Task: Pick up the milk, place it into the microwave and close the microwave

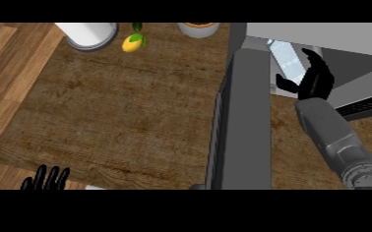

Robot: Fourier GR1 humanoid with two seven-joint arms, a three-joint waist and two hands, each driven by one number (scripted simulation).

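Lower left edge: black left hand (45, 179), fingers up and relaxed, nothing held, resting over the brown wooden counter (131, 113). Top left: white cylinder on a grey base (87, 32); beside it a yellow lemon with green leaf (132, 43); then an orange-rimmed round bowl (198, 28), cut by the frame edge.

Centre-right: dark grey microwave door (243, 123), swung open, long axis running from the near edge toward the far one.

Just right of the door's far end: white-and-blue milk carton (285, 59), lying inside the opening of the light grey microwave (320, 32) — placement judged done.

Black right hand (314, 81) reached into the opening, fingers loosely curved, thumb spread toward the carton. Looks open, nothing clasped; contact with the carton not resolvable.

Key relation: door directly left of the right forearm, just beside it — left hand well apart. Right hand judged the nearer for closing, once drawn clear of the opening. Risk: nudging the carton on the way out.
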